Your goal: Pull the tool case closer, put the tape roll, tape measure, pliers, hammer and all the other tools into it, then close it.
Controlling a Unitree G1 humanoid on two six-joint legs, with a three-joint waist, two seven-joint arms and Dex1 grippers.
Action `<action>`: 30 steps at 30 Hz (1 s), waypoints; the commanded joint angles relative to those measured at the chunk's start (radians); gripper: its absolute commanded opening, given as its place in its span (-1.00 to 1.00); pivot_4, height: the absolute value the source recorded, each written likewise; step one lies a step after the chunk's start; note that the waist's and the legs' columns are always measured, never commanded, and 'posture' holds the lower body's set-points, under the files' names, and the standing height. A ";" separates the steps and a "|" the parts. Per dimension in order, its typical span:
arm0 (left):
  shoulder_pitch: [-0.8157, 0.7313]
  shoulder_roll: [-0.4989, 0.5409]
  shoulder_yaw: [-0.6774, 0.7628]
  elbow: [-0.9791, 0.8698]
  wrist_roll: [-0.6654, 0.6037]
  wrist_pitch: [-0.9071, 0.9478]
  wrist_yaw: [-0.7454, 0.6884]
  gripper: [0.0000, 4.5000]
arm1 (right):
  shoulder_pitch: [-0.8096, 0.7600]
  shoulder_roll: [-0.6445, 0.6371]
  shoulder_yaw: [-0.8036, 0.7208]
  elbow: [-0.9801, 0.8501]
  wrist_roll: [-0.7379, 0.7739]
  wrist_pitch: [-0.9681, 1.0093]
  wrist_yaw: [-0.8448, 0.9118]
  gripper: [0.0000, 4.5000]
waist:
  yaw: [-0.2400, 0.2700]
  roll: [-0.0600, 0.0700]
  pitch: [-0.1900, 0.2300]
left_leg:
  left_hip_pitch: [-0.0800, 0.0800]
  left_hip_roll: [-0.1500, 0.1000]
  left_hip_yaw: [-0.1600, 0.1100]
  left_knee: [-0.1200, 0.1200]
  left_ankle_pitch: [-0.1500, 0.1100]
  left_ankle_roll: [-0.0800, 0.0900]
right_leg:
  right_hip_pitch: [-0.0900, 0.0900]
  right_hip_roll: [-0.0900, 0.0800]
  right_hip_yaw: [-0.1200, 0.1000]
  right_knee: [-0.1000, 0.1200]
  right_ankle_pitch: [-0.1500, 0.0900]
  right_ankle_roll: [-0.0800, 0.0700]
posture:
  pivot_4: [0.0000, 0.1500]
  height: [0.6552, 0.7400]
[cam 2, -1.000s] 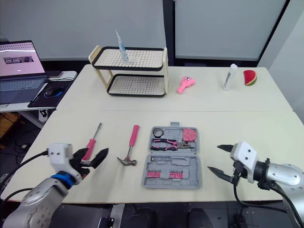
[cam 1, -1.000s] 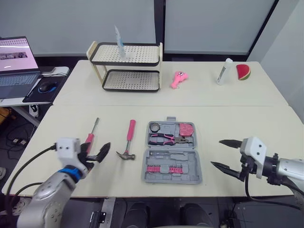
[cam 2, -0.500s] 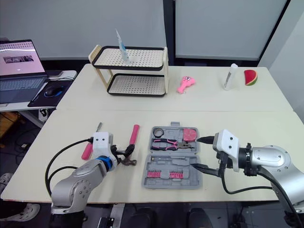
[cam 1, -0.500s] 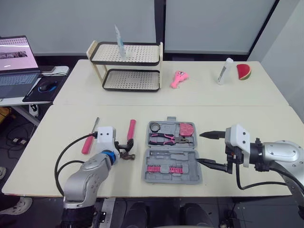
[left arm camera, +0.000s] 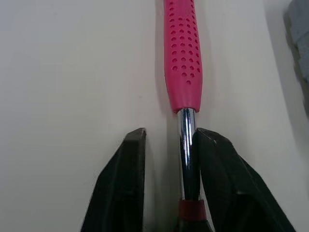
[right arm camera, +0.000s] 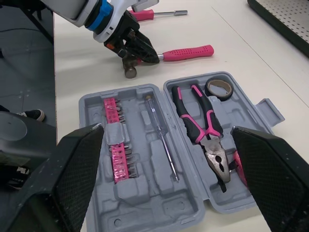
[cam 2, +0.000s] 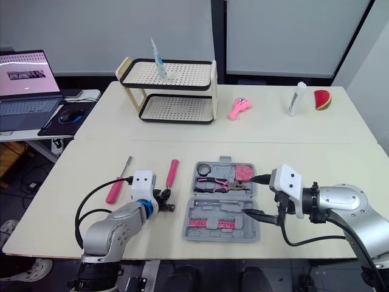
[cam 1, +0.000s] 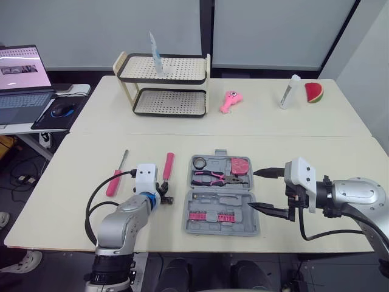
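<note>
The grey tool case (cam 1: pixel 200 226) lies open at the table's front centre. In it are the pink pliers (right arm camera: pixel 200 121), a tape roll (right arm camera: pixel 218 87), a pink tape measure (cam 1: pixel 239 165) and a strip of pink bits (right arm camera: pixel 116 154). The pink-handled hammer (cam 1: pixel 168 165) lies just left of the case. My left gripper (left arm camera: pixel 169 135) straddles its steel shaft close to the head; one finger touches the shaft, the other stands a small gap off. My right gripper (cam 1: pixel 251 189) is wide open at the case's right edge, holding nothing. A pink screwdriver (cam 1: pixel 115 177) lies further left.
On the far table stand a two-tier rack (cam 1: pixel 163 85), a pink toy (cam 1: pixel 228 101), a white tube (cam 1: pixel 287 91) and a watermelon slice (cam 1: pixel 313 92). A laptop (cam 1: pixel 21 76) sits on a side desk at the far left.
My left arm swung in from the front left to the hammer, and its fingers have narrowed around the shaft. My right gripper moved left to the case's edge and stayed open.
</note>
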 commanded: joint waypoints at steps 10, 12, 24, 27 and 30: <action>0.072 0.022 0.012 -0.097 0.021 0.030 -0.041 -0.98 | -0.008 -0.027 -0.027 -0.053 0.042 0.034 -0.003 1.00 | -0.003 0.000 0.000 | 0.000 0.000 0.000 0.000 0.000 0.000 | 0.000 0.000 0.000 0.000 0.000 0.000 | 1.00 0.90; 0.107 0.029 0.023 -0.155 0.013 0.059 -0.042 -0.98 | -0.007 -0.035 -0.027 -0.054 0.044 0.035 0.005 1.00 | -0.003 0.000 0.000 | 0.000 0.000 0.000 -0.001 0.000 0.000 | -0.001 0.000 0.001 0.000 0.000 0.000 | 1.00 0.90; 0.295 0.017 0.061 -0.364 -0.008 0.165 -0.051 -0.98 | -0.017 -0.083 -0.019 -0.047 0.066 0.033 0.053 1.00 | -0.001 -0.001 0.001 | -0.001 0.001 0.000 -0.001 0.000 0.000 | 0.000 0.000 0.001 -0.001 0.000 0.000 | 1.00 0.90; 0.305 -0.011 0.060 -0.365 -0.010 0.173 -0.046 -0.98 | -0.022 -0.089 -0.014 -0.039 0.064 0.027 0.062 1.00 | -0.001 -0.001 0.001 | -0.001 0.001 0.000 -0.001 0.000 0.000 | 0.000 0.000 0.001 -0.001 0.000 0.000 | 1.00 0.90; 0.303 -0.027 0.063 -0.363 -0.009 0.174 -0.047 -0.98 | -0.023 -0.091 -0.013 -0.036 0.062 0.025 0.066 1.00 | 0.000 -0.001 0.001 | -0.001 0.000 0.000 -0.001 0.000 0.000 | 0.000 0.000 0.001 -0.001 0.000 0.000 | 1.00 0.90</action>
